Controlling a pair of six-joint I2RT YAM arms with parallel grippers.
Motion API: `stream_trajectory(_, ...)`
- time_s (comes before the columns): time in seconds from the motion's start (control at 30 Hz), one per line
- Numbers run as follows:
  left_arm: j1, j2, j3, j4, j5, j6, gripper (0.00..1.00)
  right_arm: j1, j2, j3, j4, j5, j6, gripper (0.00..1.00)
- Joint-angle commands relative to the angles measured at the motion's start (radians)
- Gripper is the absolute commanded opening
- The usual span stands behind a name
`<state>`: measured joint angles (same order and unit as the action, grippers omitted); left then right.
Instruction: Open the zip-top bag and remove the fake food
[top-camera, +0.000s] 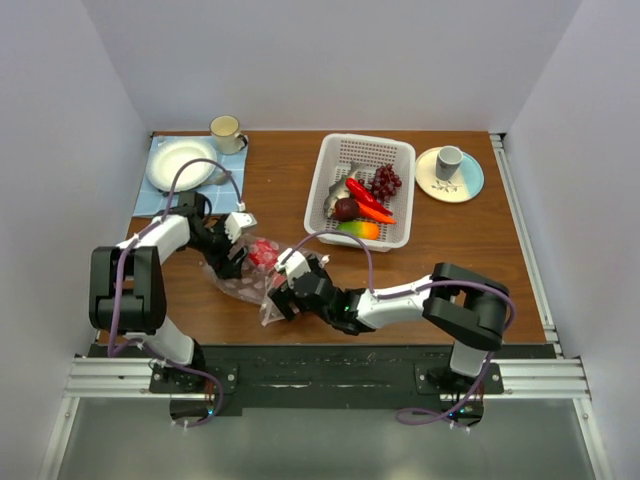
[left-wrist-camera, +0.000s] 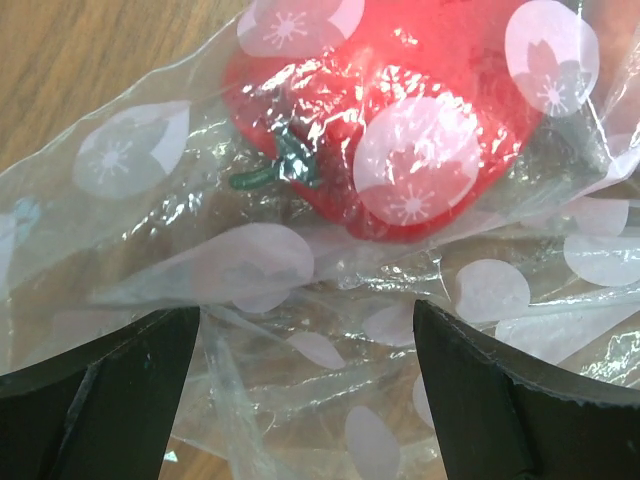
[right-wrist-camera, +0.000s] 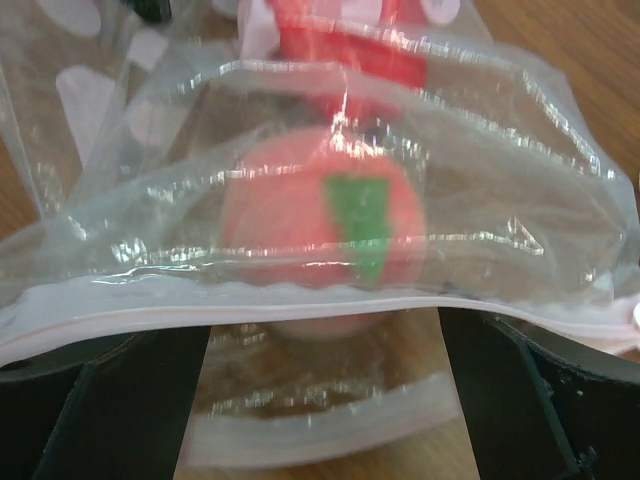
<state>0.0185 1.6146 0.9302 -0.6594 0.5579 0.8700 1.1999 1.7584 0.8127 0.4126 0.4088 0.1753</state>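
The zip-top bag (top-camera: 243, 283) lies on the wooden table near the front, between both grippers. Its mouth is parted: in the right wrist view the upper pink zip strip (right-wrist-camera: 300, 305) stands above the lower one (right-wrist-camera: 320, 432). A pink-red round fruit (right-wrist-camera: 318, 215) sits just inside the mouth, with a red piece (right-wrist-camera: 340, 45) behind it. The left wrist view shows a red fruit with a green stem (left-wrist-camera: 370, 130) under the dotted plastic (left-wrist-camera: 250, 265). My left gripper (top-camera: 236, 256) (left-wrist-camera: 305, 390) is open over the bag's far end. My right gripper (top-camera: 284, 297) (right-wrist-camera: 325, 400) is open at the bag's mouth.
A white perforated basket (top-camera: 395, 150) at the back centre holds a red chili (top-camera: 365, 198), dark grapes (top-camera: 385, 182), a mango (top-camera: 360, 229) and other pieces. A plate on a blue cloth (top-camera: 180, 163) and a mug (top-camera: 226, 131) stand back left. A saucer with a cup (top-camera: 449, 172) stands back right.
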Motion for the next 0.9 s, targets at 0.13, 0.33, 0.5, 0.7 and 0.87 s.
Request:
stream_trajectory(0.13, -0.034, 0.045, 0.027, 0.027, 0.028, -0.025, 0.93, -0.048, 0.108, 0.140, 0.149, -0.005, -0.016, 0.99)
stream_trajectory(0.33, -0.035, 0.050, 0.021, 0.035, 0.005, -0.011, 0.93, -0.062, 0.156, 0.152, 0.130, -0.073, 0.010, 0.91)
stream_trajectory(0.5, -0.035, 0.053, 0.010, 0.049, -0.003, -0.006, 0.93, -0.076, 0.083, 0.065, 0.103, -0.114, 0.050, 0.55)
stream_trajectory(0.7, -0.035, 0.060, -0.010, 0.078, -0.023, -0.008, 0.93, -0.077, -0.081, -0.040, 0.013, -0.137, 0.079, 0.46)
stream_trajectory(0.87, -0.035, 0.079, -0.054, 0.127, -0.082, 0.001, 0.93, -0.076, -0.243, -0.050, -0.180, -0.167, 0.090, 0.52)
